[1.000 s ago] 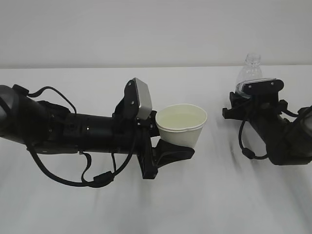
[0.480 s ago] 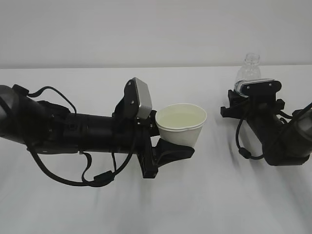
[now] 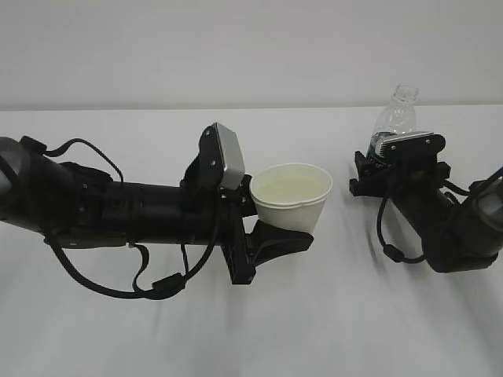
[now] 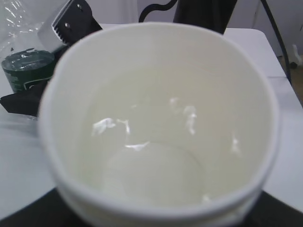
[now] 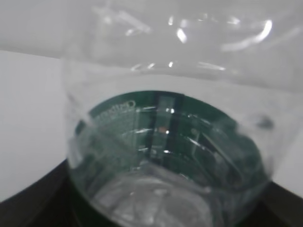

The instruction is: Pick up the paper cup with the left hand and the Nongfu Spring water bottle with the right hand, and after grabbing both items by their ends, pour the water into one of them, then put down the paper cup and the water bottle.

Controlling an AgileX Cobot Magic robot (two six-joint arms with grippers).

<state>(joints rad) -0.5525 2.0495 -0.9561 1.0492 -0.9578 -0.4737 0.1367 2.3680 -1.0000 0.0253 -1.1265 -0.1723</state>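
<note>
We see the right hand's black two-finger gripper [image 3: 391, 161] slackening around the small clear ribbed plastic bottle with the dark green label band [image 3: 393, 119]. A second ago the bottle stood straight above the jaws; now its neck leans up and to the right, and the arm has slid a little leftward. We read that as the release beginning, with the bottle set down at the far right of the white table [image 3: 330, 314], though whether the jaws are fully clear we cannot tell.

Its long axis runs near vertical, the capless mouth on top.

The left hand's black gripper [image 3: 277, 236] has not budged, clamped on the small white tapered paper cup [image 3: 291, 196], mouth upward. Water [image 4: 151, 161] glints inside, so the cup's put-down looks left to do.
</note>
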